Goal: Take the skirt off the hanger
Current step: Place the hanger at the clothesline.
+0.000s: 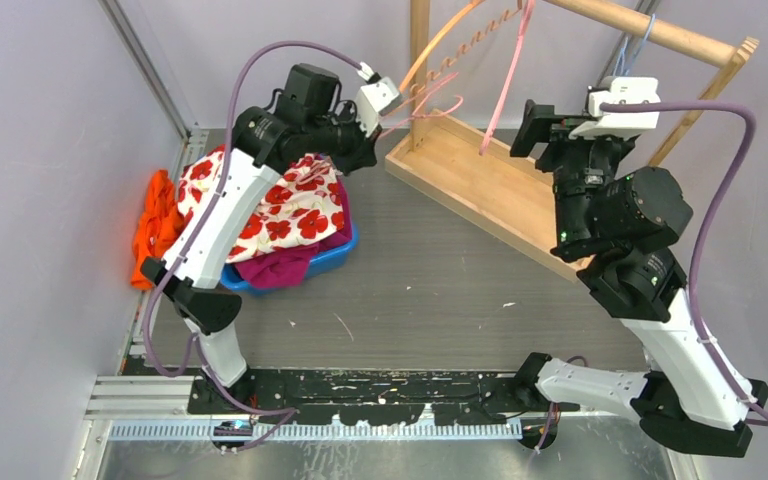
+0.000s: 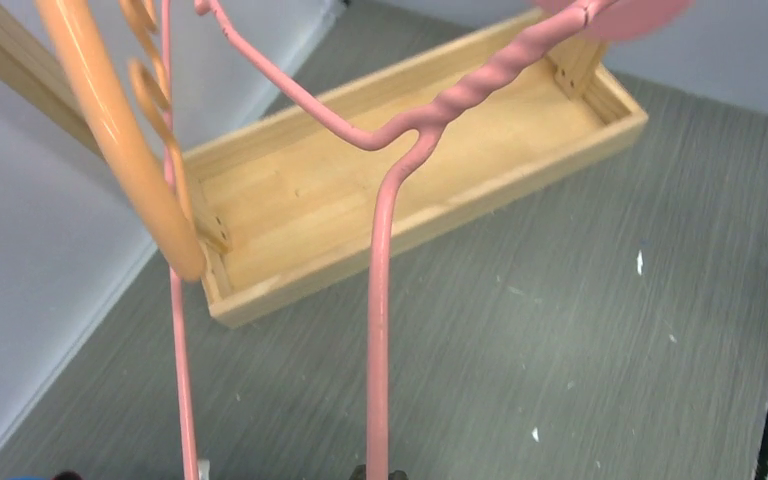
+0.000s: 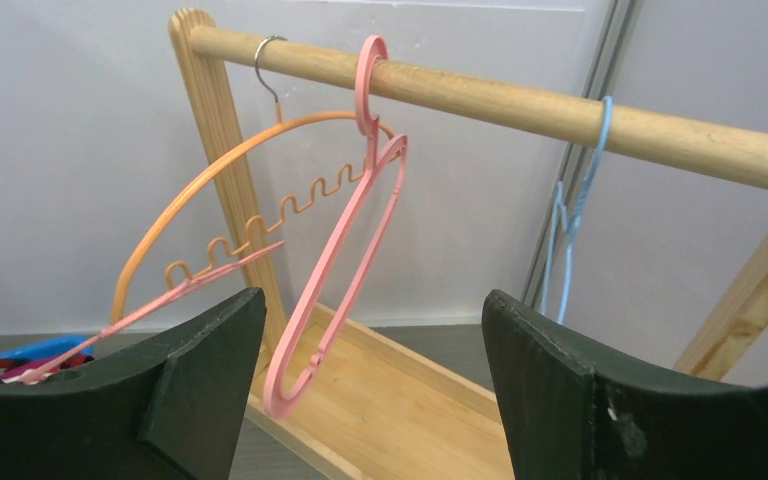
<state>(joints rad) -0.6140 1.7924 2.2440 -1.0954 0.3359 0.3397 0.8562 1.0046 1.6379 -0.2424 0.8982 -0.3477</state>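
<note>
My left gripper (image 1: 388, 100) is raised beside the wooden rack's left post and is shut on a thin pink wire hanger (image 1: 430, 108). In the left wrist view the hanger's wire (image 2: 378, 330) runs straight down into the shut fingertips (image 2: 377, 474). This hanger carries no garment. A white fabric with red flowers (image 1: 285, 205), apparently the skirt, lies on the blue basket (image 1: 335, 258) under my left arm. My right gripper (image 1: 532, 128) is open in front of the rack, with nothing between its black fingers (image 3: 200, 370).
A thick pink hanger (image 3: 340, 250), an orange hanger (image 3: 190, 200) and a blue hanger (image 3: 570, 220) hang empty on the wooden rod (image 3: 560, 110). The rack's tray base (image 1: 480, 190) crosses the back right. Magenta cloth (image 1: 275, 268) spills from the basket; orange cloth (image 1: 155, 225) lies at the left wall.
</note>
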